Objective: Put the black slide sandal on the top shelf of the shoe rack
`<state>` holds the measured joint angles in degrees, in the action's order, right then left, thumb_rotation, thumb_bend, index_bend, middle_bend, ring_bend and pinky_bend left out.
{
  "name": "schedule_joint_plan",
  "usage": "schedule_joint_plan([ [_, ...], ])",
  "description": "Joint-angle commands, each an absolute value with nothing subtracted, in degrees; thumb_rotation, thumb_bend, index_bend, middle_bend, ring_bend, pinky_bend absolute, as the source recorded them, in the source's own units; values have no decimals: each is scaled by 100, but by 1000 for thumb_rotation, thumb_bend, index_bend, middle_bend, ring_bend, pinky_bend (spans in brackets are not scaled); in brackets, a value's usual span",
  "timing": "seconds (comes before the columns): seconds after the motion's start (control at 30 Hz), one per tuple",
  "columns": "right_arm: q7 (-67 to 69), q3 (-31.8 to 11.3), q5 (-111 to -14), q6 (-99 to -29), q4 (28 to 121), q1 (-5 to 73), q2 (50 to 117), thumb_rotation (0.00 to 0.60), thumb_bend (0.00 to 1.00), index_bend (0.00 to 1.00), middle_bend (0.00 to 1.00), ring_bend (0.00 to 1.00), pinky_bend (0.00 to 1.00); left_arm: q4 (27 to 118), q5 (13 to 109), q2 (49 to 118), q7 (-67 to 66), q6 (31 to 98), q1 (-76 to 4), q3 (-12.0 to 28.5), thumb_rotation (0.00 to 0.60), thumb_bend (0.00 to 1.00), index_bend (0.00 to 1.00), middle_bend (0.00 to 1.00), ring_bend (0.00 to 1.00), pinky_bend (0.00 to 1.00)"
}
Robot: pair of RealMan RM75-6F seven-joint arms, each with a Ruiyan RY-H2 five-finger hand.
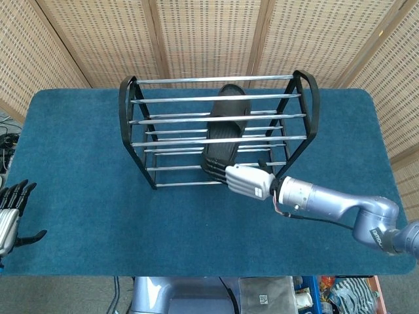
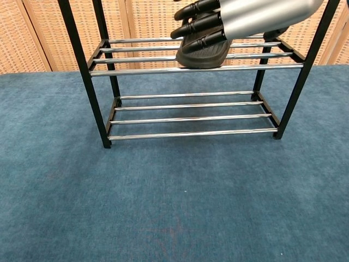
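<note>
the black slide sandal [image 1: 226,131] is lying across the bars of the middle shelf of the shoe rack [image 1: 134,99], a bit slanted, toe end pointed toward the back and heel end hanging near the front bar. in the chest view the sole [image 2: 203,53] is seen resting on the middle bars. it's judged to be light and fairly rubbery – stiff enough in the sole to bridge the gaps between bars, but a narrow edge could probably slip through if it gets tipped. the ridged footbed looks grippy; the heel end or the strap would be the sensible spots to hold.

the right hand [image 1: 249,181] is open at the heel end, fingers [image 2: 199,24] straight out over the sandal – contact looks kept, though it's not gripped, just resting.

the left hand [image 1: 10,212] is parked at the table's near left edge, fingers spread, nothing held.

everything sits on a blue carpeted tabletop [image 1: 78,163], soft and non-slippery by the look of it. woven wicker screens [image 1: 203,36] are set up behind.
</note>
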<state>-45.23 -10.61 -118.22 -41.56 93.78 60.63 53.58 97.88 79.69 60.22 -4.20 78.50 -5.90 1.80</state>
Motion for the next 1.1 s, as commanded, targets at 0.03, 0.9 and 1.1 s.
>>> schedule_joint_plan([
  [0.03,-5036,-1229,-11604,-4283,9945,5699,5206,600,0,0,0,0,0,9790,7989,6009,-396,7872,-583,176,600,177,0,0,0,0],
  [0.9,-1770,365,-10727,-8836,7928,2243,6077,600,0,0,0,0,0,9721,8740,6023,-172,8630,-277,-17,600,176,0,0,0,0],
  [1.1,-1024,366,-9401,-8950,8104,1364,6466,600,0,0,0,0,0,9679,8979,6062,-155,8903,-172,-62,600,176,0,0,0,0],
])
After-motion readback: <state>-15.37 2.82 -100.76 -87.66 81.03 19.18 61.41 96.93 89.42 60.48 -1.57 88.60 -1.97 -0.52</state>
